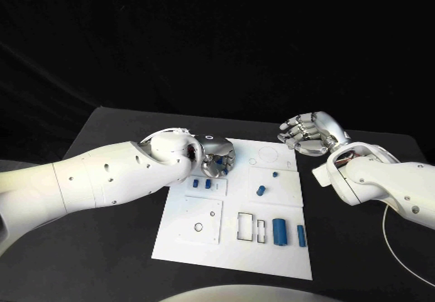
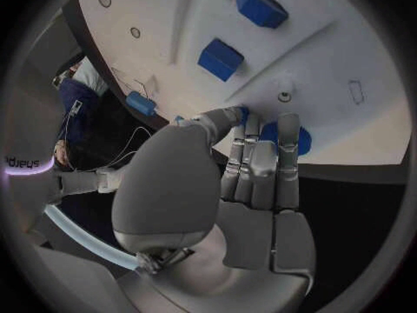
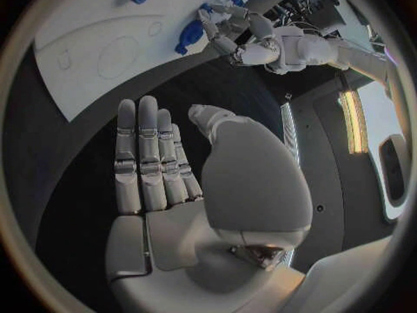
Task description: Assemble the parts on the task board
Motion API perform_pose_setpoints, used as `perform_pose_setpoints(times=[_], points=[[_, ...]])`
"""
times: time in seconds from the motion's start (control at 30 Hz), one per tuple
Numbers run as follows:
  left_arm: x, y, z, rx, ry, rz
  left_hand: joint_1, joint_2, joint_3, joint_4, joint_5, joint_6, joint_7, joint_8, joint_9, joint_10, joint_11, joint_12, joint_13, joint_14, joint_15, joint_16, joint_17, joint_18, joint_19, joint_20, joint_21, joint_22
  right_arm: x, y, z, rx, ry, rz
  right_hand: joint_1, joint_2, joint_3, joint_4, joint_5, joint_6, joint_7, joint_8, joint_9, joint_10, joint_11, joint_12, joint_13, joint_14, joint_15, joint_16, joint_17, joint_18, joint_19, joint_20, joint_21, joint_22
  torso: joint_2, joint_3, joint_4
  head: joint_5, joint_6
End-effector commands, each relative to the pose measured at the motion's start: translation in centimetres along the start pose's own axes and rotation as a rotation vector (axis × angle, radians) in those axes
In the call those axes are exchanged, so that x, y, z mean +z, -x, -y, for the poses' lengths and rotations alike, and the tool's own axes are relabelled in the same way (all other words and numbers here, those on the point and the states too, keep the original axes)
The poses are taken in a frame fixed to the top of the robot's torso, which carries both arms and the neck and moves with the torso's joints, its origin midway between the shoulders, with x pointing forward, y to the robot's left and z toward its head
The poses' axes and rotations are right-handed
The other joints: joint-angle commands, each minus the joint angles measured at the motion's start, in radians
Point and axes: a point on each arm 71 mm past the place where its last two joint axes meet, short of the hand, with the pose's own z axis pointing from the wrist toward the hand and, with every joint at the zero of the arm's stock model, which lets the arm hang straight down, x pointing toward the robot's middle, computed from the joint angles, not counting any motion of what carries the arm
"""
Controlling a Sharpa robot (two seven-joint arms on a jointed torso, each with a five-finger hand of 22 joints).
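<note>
parts wait below my left hand

parts [image 1: 281, 231] lie blue on the task board [image 1: 204, 248] on the surface. my left hand [image 1: 215, 157] hovers over the board's far left corner, pinching a blue part [image 2: 285, 136]; it is nearer. my right hand [image 1: 309, 133] hangs beyond the far right corner, released, fingers straight.

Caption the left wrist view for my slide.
Left robot hand pinches a round blue part at the white task board's edge.
</note>
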Motion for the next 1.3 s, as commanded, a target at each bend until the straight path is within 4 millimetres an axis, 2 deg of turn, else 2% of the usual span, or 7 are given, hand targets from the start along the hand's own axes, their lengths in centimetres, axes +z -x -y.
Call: perform_pose_setpoints(times=[0.03,0.3,0.73,1.0,1.17,1.3], points=[[-0.1,-0.1,0.0,-0.009,-0.006,0.017,-0.006,0.002,0.006,-0.003,-0.001,0.006,0.002,-0.008,0.001,0.008,0.001,-0.014,-0.005,0.008,0.001,0.003,-0.001,0.005,0.007,0.002,0.007,0.002,0.0,-0.2,-0.1,0.003,0.013,-0.013,-0.009,0.000,-0.001,-0.004,-0.003,0.007,0.000,-0.006,-0.001,0.006,-0.001,-0.006,-0.001,0.000,0.004,-0.006,-0.001,0.019,-0.005,0.002,-0.005,-0.001,0.000,-0.0005,-0.0004,0.000,0.002],[-0.9,0.3,0.1,-0.038,-0.018,0.055,-0.012,-0.002,0.008,-0.007,-0.002,0.007,0.004,-0.016,0.003,0.016,0.003,-0.032,-0.006,0.010,0.003,0.004,-0.002,0.004,0.008,0.002,0.012,0.007,0.1,-0.2,-0.1,0.003,0.014,-0.013,-0.009,0.000,-0.001,-0.004,-0.003,0.007,0.000,-0.006,-0.001,0.006,-0.001,-0.006,-0.001,0.000,0.004,-0.006,-0.001,0.019,-0.005,0.002,-0.005,-0.001,-0.001,-0.0016,0.0002,-0.001,0.006],[-4.5,2.3,-1.1,-0.116,0.001,0.133,-0.023,-0.007,0.005,-0.008,-0.002,0.011,0.004,-0.022,0.005,0.023,0.003,-0.047,-0.006,0.011,0.004,0.005,-0.004,0.003,0.008,0.003,0.015,0.011,0.1,-0.1,0.0,0.000,0.013,-0.010,-0.008,0.001,0.000,-0.005,-0.003,0.008,0.000,-0.007,-0.001,0.006,-0.001,-0.007,-0.003,0.000,0.004,-0.008,-0.001,0.019,-0.005,0.002,-0.005,-0.002,-0.004,0.0001,0.0018,0.002,0.010],[-5.8,1.9,-3.2,-0.143,0.057,0.106,-0.029,-0.010,0.003,-0.007,-0.003,0.014,0.003,-0.024,0.007,0.028,0.003,-0.053,-0.006,0.010,0.004,0.005,-0.009,0.003,0.007,0.003,0.015,0.011,0.1,0.0,0.1,0.000,0.011,-0.010,-0.008,0.001,0.000,-0.005,-0.003,0.008,0.000,-0.007,-0.001,0.006,-0.001,-0.007,-0.003,0.000,0.004,-0.008,-0.001,0.019,-0.005,0.002,-0.005,-0.002,-0.001,-0.0001,0.0014,0.004,0.010],[-6.1,1.4,-4.1,-0.152,0.080,0.090,-0.031,-0.011,0.002,-0.006,-0.003,0.015,0.002,-0.025,0.008,0.030,0.003,-0.056,-0.006,0.008,0.004,0.004,-0.013,0.004,0.005,0.003,0.014,0.009,0.1,0.0,0.1,0.000,0.011,-0.009,-0.008,0.001,0.000,-0.005,-0.003,0.008,0.000,-0.007,-0.001,0.006,-0.001,-0.007,-0.003,0.000,0.004,-0.008,-0.001,0.019,-0.005,0.002,-0.005,-0.002,0.001,-0.0015,0.0004,0.005,0.010],[-6.1,1.1,-4.3,-0.157,0.087,0.079,-0.031,-0.012,0.002,-0.006,-0.003,0.015,0.002,-0.025,0.008,0.030,0.002,-0.057,-0.006,0.008,0.004,0.003,-0.014,0.004,0.004,0.003,0.013,0.008,0.1,0.0,0.1,0.000,0.011,-0.009,-0.008,0.001,0.000,-0.006,-0.003,0.009,0.000,-0.008,-0.001,0.006,-0.001,-0.009,-0.006,0.000,0.004,-0.010,-0.002,0.019,-0.005,0.002,-0.005,-0.004,0.000,-0.0010,0.0001,0.006,0.008]])
